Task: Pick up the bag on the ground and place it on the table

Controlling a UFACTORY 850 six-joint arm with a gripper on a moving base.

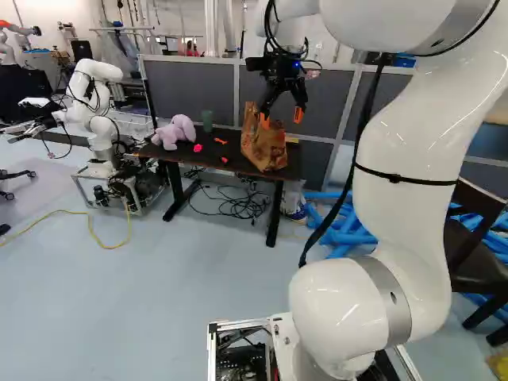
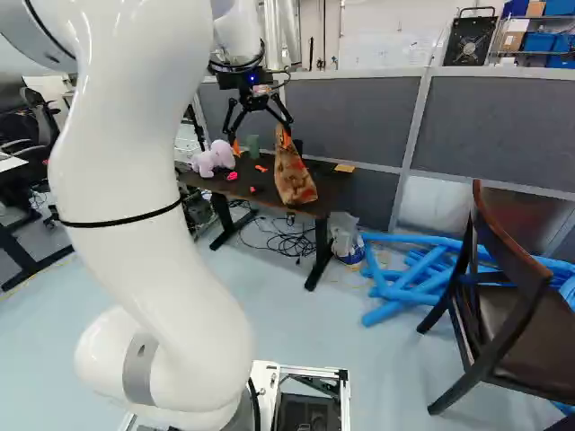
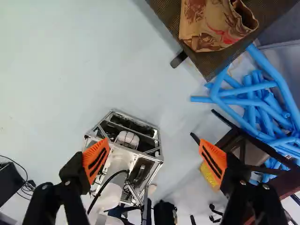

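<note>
The paper bag [image 1: 268,149] is seen at the right end of the dark table [image 1: 226,156], in the upper middle of the left base view; its printed side is turned toward the near edge. The black gripper [image 1: 282,117] is held above that end in the upper middle of the same view. Its two fingers are spread wide and nothing is grasped between them. In the wrist view the bag is shown beyond the fingertips, outside the gap, and neither pad is pressed against it.

On the table, left of the bag in the left base view, a lilac plush toy [image 1: 176,132], a green cup [image 1: 207,121] and a small pink object [image 1: 198,148] are seen. Under the table, black cables [image 1: 238,206] are tangled on the floor. Blue tubes [image 2: 404,280] are heaped at the right of the right base view, behind a dark chair [image 2: 494,332]. At the upper left of the left base view, another robot [image 1: 101,127] is seen.
</note>
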